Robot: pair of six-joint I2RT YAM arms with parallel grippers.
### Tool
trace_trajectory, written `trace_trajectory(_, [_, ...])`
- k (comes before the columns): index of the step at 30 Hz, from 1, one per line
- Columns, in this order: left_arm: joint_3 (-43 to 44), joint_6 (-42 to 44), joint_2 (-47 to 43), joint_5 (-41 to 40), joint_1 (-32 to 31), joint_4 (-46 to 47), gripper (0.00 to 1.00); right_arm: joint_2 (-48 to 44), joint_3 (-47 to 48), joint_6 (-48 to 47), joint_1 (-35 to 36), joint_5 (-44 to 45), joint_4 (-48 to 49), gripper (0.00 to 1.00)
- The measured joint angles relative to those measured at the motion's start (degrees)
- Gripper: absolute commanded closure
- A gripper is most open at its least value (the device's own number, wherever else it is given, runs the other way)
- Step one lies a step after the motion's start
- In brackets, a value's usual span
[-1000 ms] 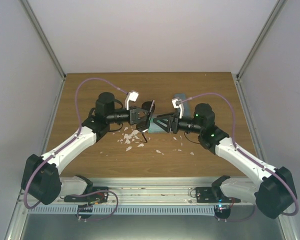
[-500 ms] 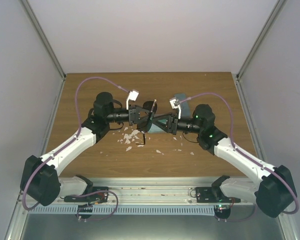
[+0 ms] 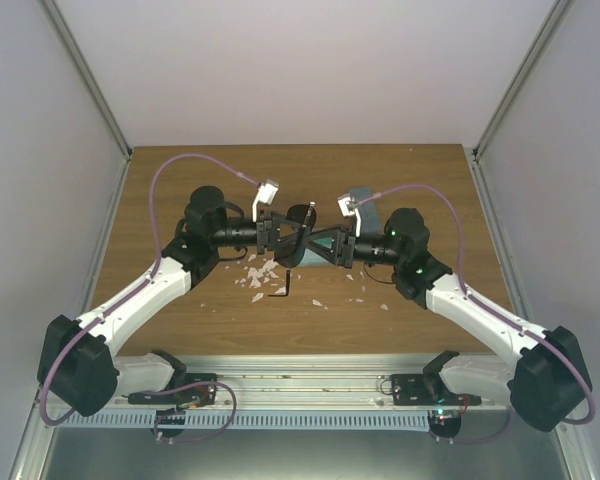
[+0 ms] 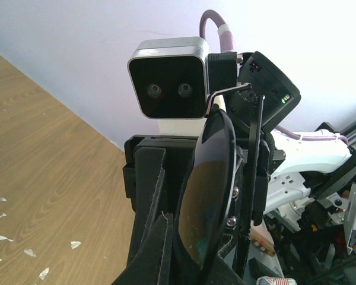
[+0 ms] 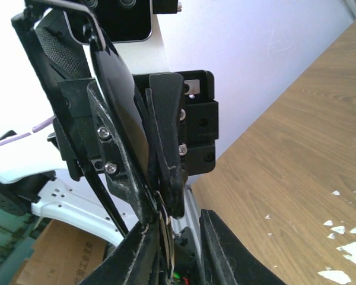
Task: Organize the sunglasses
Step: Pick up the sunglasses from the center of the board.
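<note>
Though surely feather-light, treat the sunglasses [image 3: 302,216] as fragile: thin black wire, slim temple arms [image 4: 258,136] likely to bend or splay under a hard squeeze, dark round lens [image 4: 204,196] slick and easy to scratch or smudge. Probably safer to take hold at the rim or bridge with a gentle pinch than on a temple. Held aloft, edge-on, over the centre of the table [image 3: 180,170]. Clamped from 9 o'clock by the left gripper [image 3: 292,232], pads tight against both faces of the lens. Flanked from 3 o'clock by the right gripper [image 3: 320,245], fingers [image 5: 231,261] parted narrowly around the lens's lower edge, touching on one side only. Further out, a blue-grey case [image 3: 366,198] at 2 o'clock, white flecks [image 3: 255,280] at 7 o'clock.
</note>
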Motion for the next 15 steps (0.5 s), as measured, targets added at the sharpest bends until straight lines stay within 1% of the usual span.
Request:
trace_trajectory(4, [0.0, 0.1, 0.0, 0.1, -0.1, 0.1, 0.99, 0.6, 0.0, 1.9, 0.0, -2.0, 2.3, 0.99])
trace_trajectory(6, [0.0, 0.1, -0.1, 0.3, -0.1, 0.2, 0.95, 0.7, -0.1, 3.2, 0.0, -2.7, 3.1, 0.99])
trace_trajectory(9, [0.0, 0.3, -0.5, 0.7, -0.1, 0.4, 0.80, 0.6, -0.2, 4.6, 0.0, -3.6, 4.2, 0.99])
trace_trajectory(13, [0.0, 1.5, -1.2, -1.0, -0.3, -1.0, 0.65, 0.2, -0.3, 5.7, 0.1, -3.6, 5.0, 1.00])
trace_trajectory(15, [0.0, 2.2, -1.8, -2.1, -0.5, -2.3, 0.61, -0.4, -0.3, 6.1, 0.1, -3.3, 5.0, 0.99])
